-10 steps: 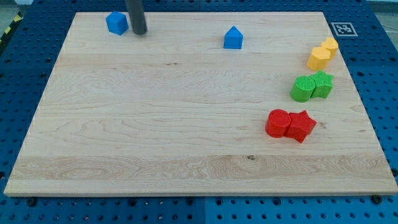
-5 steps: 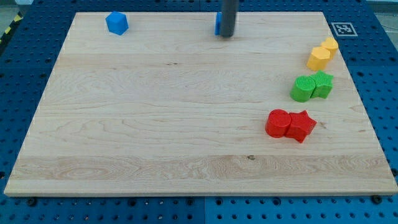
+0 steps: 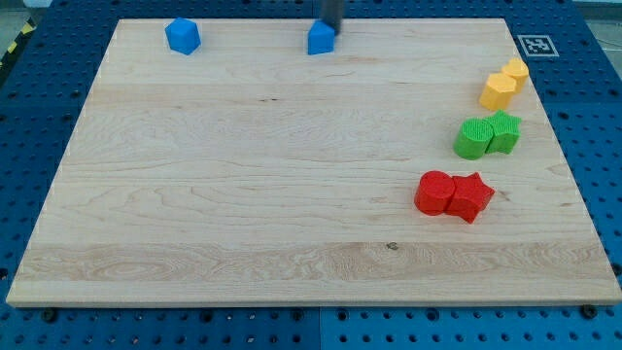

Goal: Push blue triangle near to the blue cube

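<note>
Tip [image 3: 332, 30] touching blue triangle [image 3: 320, 39] at board's top edge, blue cube [image 3: 182, 36] well left

No words, brands or numbers can be read; a black-and-white square marker [image 3: 534, 45] sits on the blue base at two o'clock

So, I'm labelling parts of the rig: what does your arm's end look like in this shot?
Only a short stretch of my rod shows at the view's top edge: dark grey, straight, plain, with no cables or markings visible. My tip ends just behind the blue triangle.
</note>
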